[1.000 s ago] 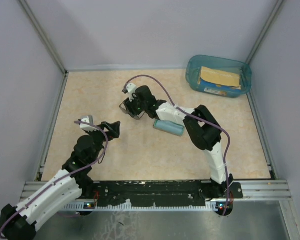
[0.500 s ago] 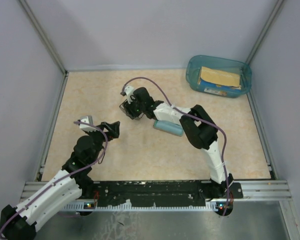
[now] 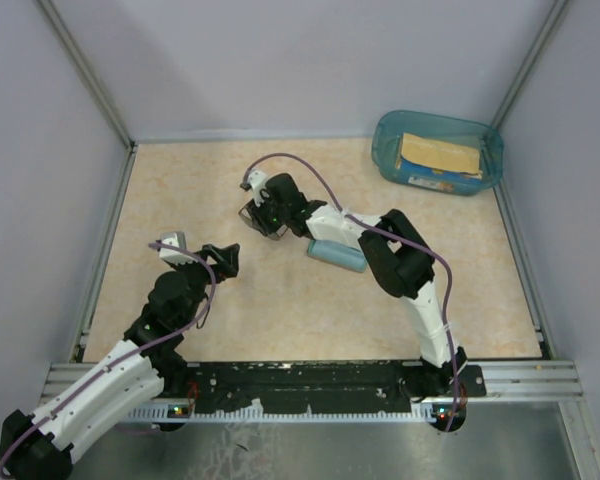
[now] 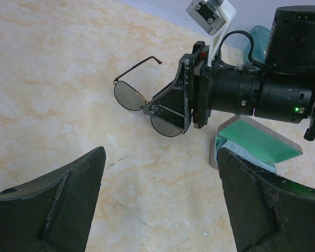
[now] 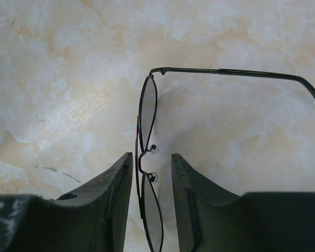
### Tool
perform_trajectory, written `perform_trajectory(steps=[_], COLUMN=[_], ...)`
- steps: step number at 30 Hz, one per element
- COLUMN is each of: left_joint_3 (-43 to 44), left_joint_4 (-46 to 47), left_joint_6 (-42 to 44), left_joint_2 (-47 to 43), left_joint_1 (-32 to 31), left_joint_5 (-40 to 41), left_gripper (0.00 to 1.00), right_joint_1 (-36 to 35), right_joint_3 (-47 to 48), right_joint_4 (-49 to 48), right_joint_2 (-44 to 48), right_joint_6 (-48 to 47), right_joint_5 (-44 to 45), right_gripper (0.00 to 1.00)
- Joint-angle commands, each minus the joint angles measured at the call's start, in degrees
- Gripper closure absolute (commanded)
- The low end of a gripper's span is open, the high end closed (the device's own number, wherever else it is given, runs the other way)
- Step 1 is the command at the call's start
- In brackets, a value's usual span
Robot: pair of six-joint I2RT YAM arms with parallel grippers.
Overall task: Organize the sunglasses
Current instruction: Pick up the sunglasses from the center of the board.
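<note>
- Evidently the right claw point(image 5: 149, 169) is working at the sunglasses point(image 5: 148, 107), which are lying on the desk point(image 3: 180, 185) in the upper middle of the overhead view, with their temple arms unfolded.
- In the right wrist view, its two fingers are standing narrowly apart, one on each side of the bridge near the nose pads. A sliver of desk is showing on each side of the wire, so they are bracketing the frame and not yet pinching it.
- I judge that the bridge is being chosen because it is the stiff centre of a thin frame. A grip there should be keeping the pair balanced and the pads off the pale lenses.
- One temple arm is running across the upper part of that view toward the right edge, clear of the fingers, so nothing is looking trapped.
- The left claw point(image 4: 161, 157) is hovering well above bare desk at the left centre of the overhead view, its fingers spread wide and holding nothing. It is facing the sunglasses, probably to be on hand for a temple arm or for the case.
- The case point(image 3: 337, 255) is resting just right of and below the sunglasses in the overhead view, close under the right forearm, likely as the destination.
- A teal bin point(image 3: 383, 150) is sitting in the upper right corner, well apart from the work.
- Closing gently is looking like the next need, since a slim wire frame could be slipping or twisting.
</note>
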State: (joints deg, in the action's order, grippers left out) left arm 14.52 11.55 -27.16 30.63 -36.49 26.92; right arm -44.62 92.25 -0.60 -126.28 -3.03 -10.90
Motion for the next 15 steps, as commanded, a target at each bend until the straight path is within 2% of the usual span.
perform_trajectory(steps=[1, 12, 15], left_joint_3=[-0.55, -0.64, -0.64], left_joint_4=[0.40, 0.36, 0.32], left_joint_6=[0.53, 0.61, 0.61], left_joint_2=[-0.57, -0.56, -0.57], left_joint_1=[0.22, 0.28, 0.28], left_joint_5=[0.57, 0.79, 0.86], left_gripper=[0.07, 0.07, 0.07], right_joint_1=[-0.86, -0.83, -0.82], right_joint_3=[3.57, 4.17, 4.06], right_joint_4=[-1.55, -0.81, -0.72], right_joint_2=[-0.52, -1.04, -0.95], right_joint_6=[-0.75, -1.01, -1.02], right_joint_5=[-0.64, -0.63, -0.64], right_gripper=[0.64, 0.73, 0.80])
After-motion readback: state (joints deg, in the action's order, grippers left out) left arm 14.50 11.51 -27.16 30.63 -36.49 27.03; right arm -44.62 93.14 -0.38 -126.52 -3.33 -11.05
